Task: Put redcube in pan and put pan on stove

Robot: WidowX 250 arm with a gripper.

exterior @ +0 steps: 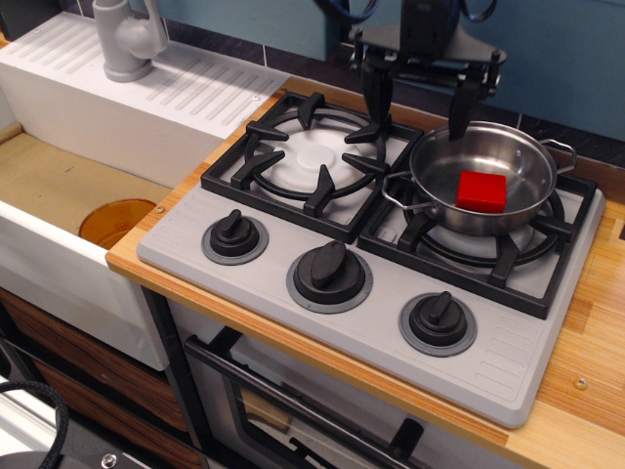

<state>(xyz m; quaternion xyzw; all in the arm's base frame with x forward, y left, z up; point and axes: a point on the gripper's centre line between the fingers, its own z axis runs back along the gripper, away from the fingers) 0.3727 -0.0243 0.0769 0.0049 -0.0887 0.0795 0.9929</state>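
Observation:
The redcube (481,191) lies inside the shiny steel pan (449,176). The pan sits on the right burner grate of the grey stove (293,322), its two wire loop handles at the left and far right. My gripper (418,106) hangs behind the pan's far left rim, above the gap between the two burners. It is open and empty, its two black fingers (375,93) spread wide. It touches neither the pan nor the cube.
The left burner grate (311,156) is bare. Three black knobs (329,272) line the stove front. A white sink (68,186) with a grey tap (127,39) lies to the left. A wooden counter (586,391) runs along the right.

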